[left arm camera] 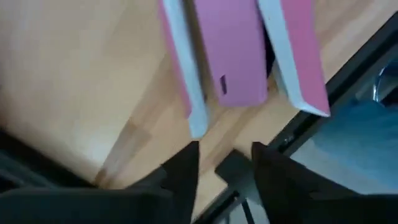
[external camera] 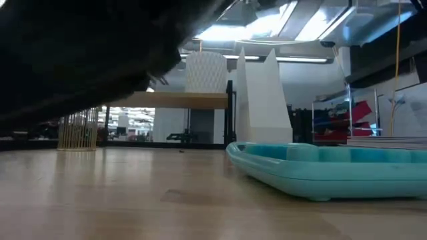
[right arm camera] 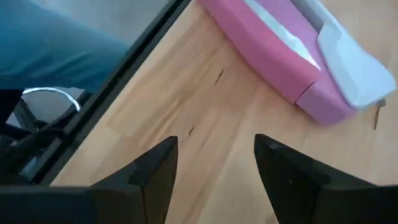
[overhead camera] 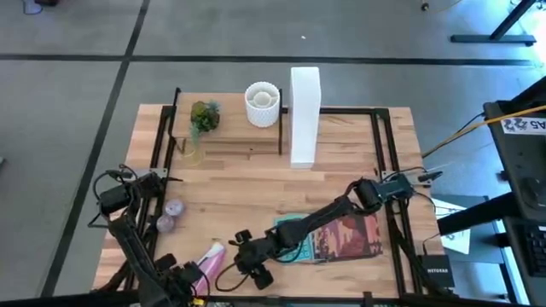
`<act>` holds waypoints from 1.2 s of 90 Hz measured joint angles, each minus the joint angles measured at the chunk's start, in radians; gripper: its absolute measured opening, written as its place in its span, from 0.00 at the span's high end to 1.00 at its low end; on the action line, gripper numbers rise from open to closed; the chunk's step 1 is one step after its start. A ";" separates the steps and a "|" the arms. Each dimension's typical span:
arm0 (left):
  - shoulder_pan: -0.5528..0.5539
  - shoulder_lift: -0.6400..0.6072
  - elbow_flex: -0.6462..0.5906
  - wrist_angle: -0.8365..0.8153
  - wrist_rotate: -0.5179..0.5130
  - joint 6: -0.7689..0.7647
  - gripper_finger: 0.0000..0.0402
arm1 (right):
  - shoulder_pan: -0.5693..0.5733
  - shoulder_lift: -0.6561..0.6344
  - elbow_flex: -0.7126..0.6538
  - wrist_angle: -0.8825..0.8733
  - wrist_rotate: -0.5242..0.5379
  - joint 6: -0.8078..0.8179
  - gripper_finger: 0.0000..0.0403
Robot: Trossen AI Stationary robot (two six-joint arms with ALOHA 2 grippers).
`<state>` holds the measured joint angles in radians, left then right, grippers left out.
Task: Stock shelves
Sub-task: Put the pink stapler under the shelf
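The shelves (overhead camera: 230,130) stand at the table's far side on black posts, with a small plant (overhead camera: 203,115) and a white ribbed vase (overhead camera: 262,104) resting on the board. A pink and white object (overhead camera: 210,258) lies flat on the table near the front edge. My left gripper (left arm camera: 227,155) is open just to its near-left side, and the object (left arm camera: 233,56) lies beyond the fingertips. My right gripper (right arm camera: 214,155) is open just to the object's right, over bare wood, with the object (right arm camera: 280,56) ahead of it. Neither gripper touches it.
A tall white file box (overhead camera: 304,115) stands beside the shelves. A teal tray (overhead camera: 294,237) and a book (overhead camera: 345,239) lie under my right arm. Two purple round things (overhead camera: 169,215) sit at the left. A gold wire holder (external camera: 77,130) stands under the shelf's left end.
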<state>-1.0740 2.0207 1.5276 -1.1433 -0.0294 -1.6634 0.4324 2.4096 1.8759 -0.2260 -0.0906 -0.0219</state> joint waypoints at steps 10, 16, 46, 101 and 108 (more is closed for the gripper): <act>0.001 0.021 -0.043 0.015 -0.005 -0.007 0.59 | 0.000 0.000 0.000 -0.002 0.000 0.010 0.51; 0.002 0.035 -0.064 0.028 -0.005 -0.001 0.59 | 0.000 0.000 0.000 -0.002 0.000 0.014 0.51; 0.036 0.070 -0.069 0.088 -0.086 0.049 0.92 | 0.000 0.000 0.000 -0.025 0.026 0.014 0.51; 0.042 0.062 -0.050 0.312 -0.693 -0.418 0.93 | 0.044 -0.223 0.001 -0.597 0.065 -0.106 0.51; 0.049 0.062 -0.050 0.413 -0.686 -0.383 0.93 | 0.044 -0.229 0.000 -0.611 0.005 -0.106 0.51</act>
<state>-1.0251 2.0830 1.4773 -0.7304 -0.7156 -2.0468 0.4763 2.1811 1.8763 -0.8367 -0.0853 -0.1284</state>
